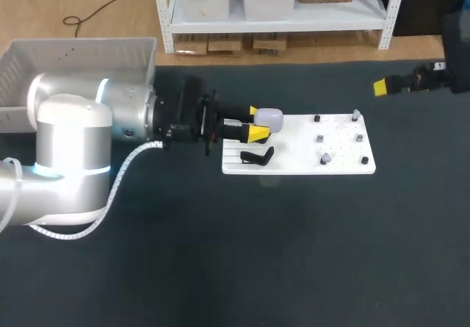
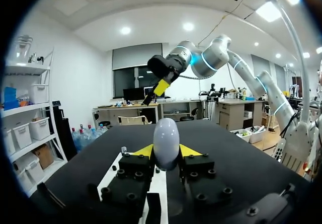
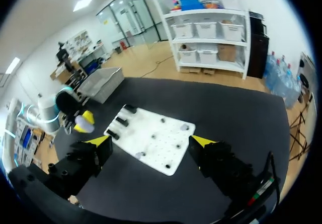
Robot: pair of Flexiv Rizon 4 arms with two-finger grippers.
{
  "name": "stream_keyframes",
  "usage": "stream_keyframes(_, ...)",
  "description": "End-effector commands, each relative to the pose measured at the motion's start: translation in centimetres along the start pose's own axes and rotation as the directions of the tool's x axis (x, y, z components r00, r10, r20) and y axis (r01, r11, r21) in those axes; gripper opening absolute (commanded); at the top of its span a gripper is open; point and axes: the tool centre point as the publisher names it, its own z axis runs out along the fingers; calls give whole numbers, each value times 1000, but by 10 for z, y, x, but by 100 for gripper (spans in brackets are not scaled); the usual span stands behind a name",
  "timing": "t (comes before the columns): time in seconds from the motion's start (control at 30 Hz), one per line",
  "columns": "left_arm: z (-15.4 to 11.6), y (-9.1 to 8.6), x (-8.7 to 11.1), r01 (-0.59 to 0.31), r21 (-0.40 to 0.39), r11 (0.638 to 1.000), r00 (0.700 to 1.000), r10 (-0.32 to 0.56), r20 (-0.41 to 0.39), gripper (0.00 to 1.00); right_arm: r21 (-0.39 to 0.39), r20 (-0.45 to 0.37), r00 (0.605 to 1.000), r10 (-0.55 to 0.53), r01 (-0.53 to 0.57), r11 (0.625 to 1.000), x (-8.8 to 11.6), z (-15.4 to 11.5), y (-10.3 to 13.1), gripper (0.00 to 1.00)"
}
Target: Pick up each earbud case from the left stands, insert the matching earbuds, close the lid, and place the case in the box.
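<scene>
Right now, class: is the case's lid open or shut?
Shut: the case is one smooth, unbroken oval in the left gripper.

Premises: a robotics laboratory. Evidence: two jointed robot arms with lit rings at their joints, the left arm trailing a white spiral cable and the right arm, stand at a black-topped table. On it lies a white fixture plate. A grey perforated box stands at one corner.

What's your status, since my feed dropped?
Left gripper shut on earbud case, at left end of white board. Right gripper open, empty, clear of it. Nothing blocking.
</scene>
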Motion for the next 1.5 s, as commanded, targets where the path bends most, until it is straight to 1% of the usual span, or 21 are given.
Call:
stream_keyframes(0.03, 6, 3, 3, -3, 4, 1000, 1000, 3, 6, 0, -35, -26, 999, -28, 27, 999, 7, -12, 18, 100)
stream_keyframes(0.27, 7, 3, 5, -2, 13, 1000, 1000, 2, 12, 0, -76, -83, 992, -90, 84, 994, 17, -7, 52, 100)
stream_keyframes(0.5, 5, 5, 9, 5, 18, 1000, 1000, -5, 16, 0, -142, -134, 984, -121, 102, 985, 31, 11, 81, 100)
stream_keyframes(0.8, 4, 8, 10, 17, 49, 999, 999, -19, 46, 0, -170, -171, 974, -150, 120, 978, 38, 29, 102, 100)
stream_keyframes(1.03, 5, 7, 11, 9, 65, 998, 999, -12, 36, 0, -185, -185, 969, -161, 127, 974, 40, 39, 111, 100)
stream_keyframes(1.17, 5, 7, 11, 9, 65, 998, 999, -12, 36, 0, -177, -186, 969, -165, 132, 975, 38, 46, 119, 100)
stream_keyframes(1.37, 5, 7, 11, 9, 65, 998, 999, -12, 36, 0, -127, -192, 971, -143, 120, 985, 34, 60, 130, 100)
stream_keyframes(1.5, 5, 7, 11, 9, 65, 998, 999, -12, 36, 0, -111, -216, 968, -130, 108, 988, 33, 71, 135, 100)
